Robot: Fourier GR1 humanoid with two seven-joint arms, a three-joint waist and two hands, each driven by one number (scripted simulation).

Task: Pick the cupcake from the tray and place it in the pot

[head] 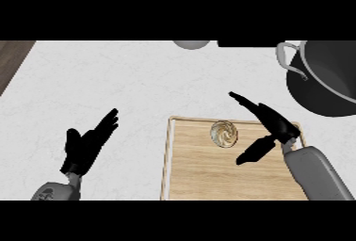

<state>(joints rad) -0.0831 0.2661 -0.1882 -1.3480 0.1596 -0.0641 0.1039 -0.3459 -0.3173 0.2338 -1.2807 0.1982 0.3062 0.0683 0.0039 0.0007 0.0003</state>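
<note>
Nothing is done yet: my right hand (pixel 268 126) hangs spread and empty, the cupcake (pixel 224 133) on the tray (pixel 201 174) just left of it, the pot (pixel 327 80) beyond, everything left.

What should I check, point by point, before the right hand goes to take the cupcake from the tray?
1. Cupcake is on the wooden tray, near its far edge, uncovered: ok.
2. Right hand is open, fingers straight, thumb spread, holding nothing: ok.
3. Right hand is beside the cupcake, on its right, not yet around it: ok.
4. Pot is at the far right; the part in view looks empty: ok.
5. Left hand rests open on the left, away from the tray: ok.
6. Height of the right hand above the tray: cannot tell.
</note>
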